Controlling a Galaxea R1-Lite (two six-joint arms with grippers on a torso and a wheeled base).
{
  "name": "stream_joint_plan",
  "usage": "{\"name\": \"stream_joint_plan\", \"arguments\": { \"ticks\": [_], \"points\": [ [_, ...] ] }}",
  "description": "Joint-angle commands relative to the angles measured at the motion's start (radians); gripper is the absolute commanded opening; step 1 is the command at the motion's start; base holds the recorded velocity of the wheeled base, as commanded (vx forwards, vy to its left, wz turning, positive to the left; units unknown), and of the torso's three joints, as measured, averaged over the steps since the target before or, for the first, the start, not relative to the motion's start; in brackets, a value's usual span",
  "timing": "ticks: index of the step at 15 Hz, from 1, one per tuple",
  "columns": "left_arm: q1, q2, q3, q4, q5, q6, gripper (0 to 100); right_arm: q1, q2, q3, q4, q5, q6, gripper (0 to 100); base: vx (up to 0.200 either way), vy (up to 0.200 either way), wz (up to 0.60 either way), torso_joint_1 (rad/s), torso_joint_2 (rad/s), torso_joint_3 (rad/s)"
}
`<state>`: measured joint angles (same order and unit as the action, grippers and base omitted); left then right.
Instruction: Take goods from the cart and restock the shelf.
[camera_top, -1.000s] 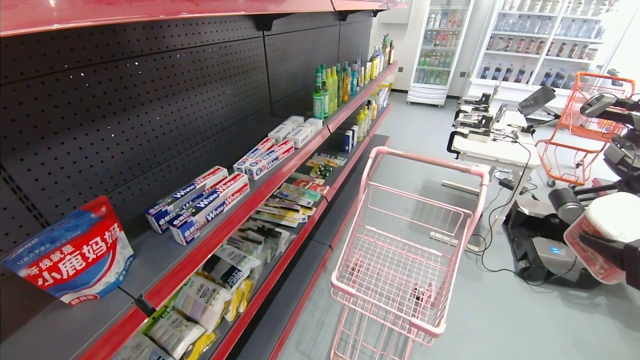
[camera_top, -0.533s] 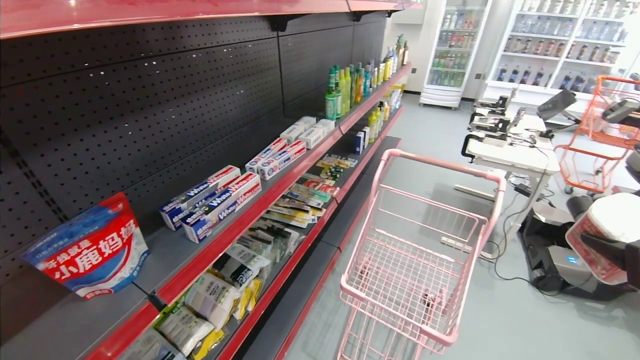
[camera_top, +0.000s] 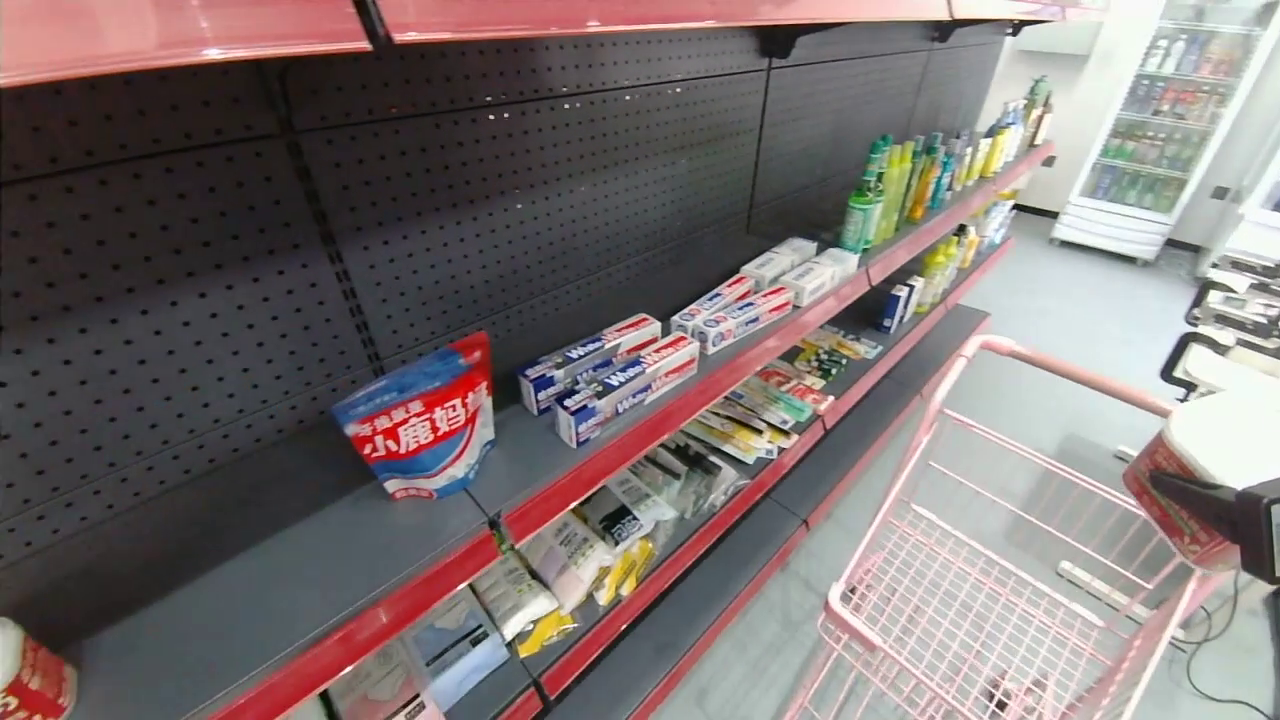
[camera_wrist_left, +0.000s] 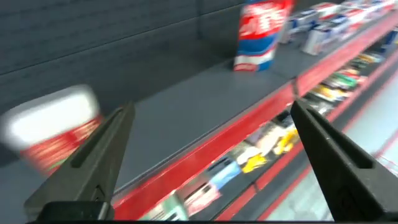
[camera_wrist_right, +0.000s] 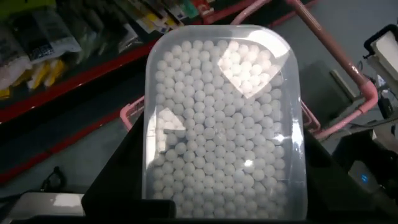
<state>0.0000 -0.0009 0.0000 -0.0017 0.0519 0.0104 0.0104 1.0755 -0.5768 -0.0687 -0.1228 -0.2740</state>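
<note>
Two red-labelled tubs (camera_top: 1190, 470) on the tally: one at three o'clock in the head view, one right at the edge at eight. One blue-and-red pouch (camera_top: 420, 420), nine o'clock. Four long toothpaste boxes (camera_top: 627, 388), two pairs, centre toward one o'clock. One pink cart (camera_top: 1075, 373), four o'clock. Bottles (camera_top: 900, 185) at two o'clock are too crowded to count.

A clear tub (camera_wrist_right: 224, 118) full of little white balls, with a red label on its side, is held tight in the right tool (camera_wrist_right: 224, 165). It is up in the air by the right side of the pink wire cart (camera_top: 1062, 369), which stands on the floor next to the shelf (camera_top: 260, 590). Another tub (camera_top: 30, 675) with a white top and a red label stands upright on the dark grey shelf board, far to the left, set back from its red front edge.
</note>
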Motion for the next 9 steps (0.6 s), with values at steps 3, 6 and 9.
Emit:
{"name": "stream_joint_plan", "arguments": {
  "ticks": [3,6,9],
  "points": [
    [0.0,0.001,-0.002,0.0,0.0,0.0,100,-0.001,-0.02,0.037,-0.002,0.0,0.001,0,0.0,0.0,0.6,0.001,0.0,0.001],
    [0.0,0.001,0.0,0.002,0.0,0.0,100,0.0,-0.022,0.043,-0.002,0.0,0.001,0,0.0,0.0,0.6,0.004,0.0,0.001],
    [0.0,0.001,-0.002,0.002,0.0,0.0,100,0.002,-0.02,0.045,-0.002,0.0,-0.001,0,0.0,0.0,0.6,-0.001,0.0,0.002]
  ]
}}
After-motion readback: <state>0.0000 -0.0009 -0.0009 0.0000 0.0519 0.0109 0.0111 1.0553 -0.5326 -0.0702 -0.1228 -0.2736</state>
